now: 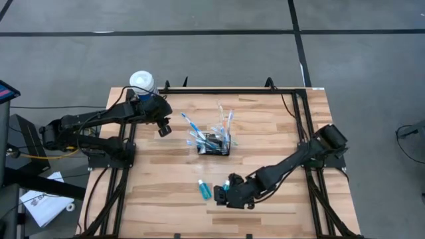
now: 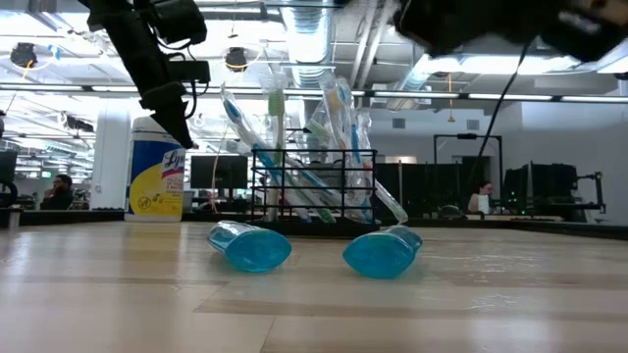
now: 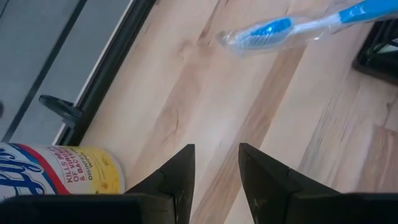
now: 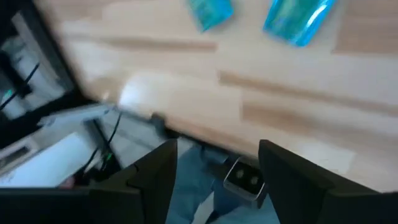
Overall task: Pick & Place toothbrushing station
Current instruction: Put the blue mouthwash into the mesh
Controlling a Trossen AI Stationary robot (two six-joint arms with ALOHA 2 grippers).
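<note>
Two teal tubes (image 1: 204, 190) beside open, empty right claw (image 1: 224, 193), basket (image 1: 214, 144) beyond, left claw (image 1: 165, 128) part-open, empty

Wood table (image 1: 166, 199): mesh basket (image 1: 214, 145), two teal tubes (image 1: 204, 190), wipes canister (image 1: 142, 83).

The whole wooden table (image 1: 265, 133) is seen from straight overhead. A table-height view is aimed level across it toward an office, with the wire basket (image 2: 314, 186) and two teal tubes (image 2: 250, 245) close. Each wrist view is angled steeply down at the tabletop. The tubes are shared by the overhead, low and right wrist views.
</note>
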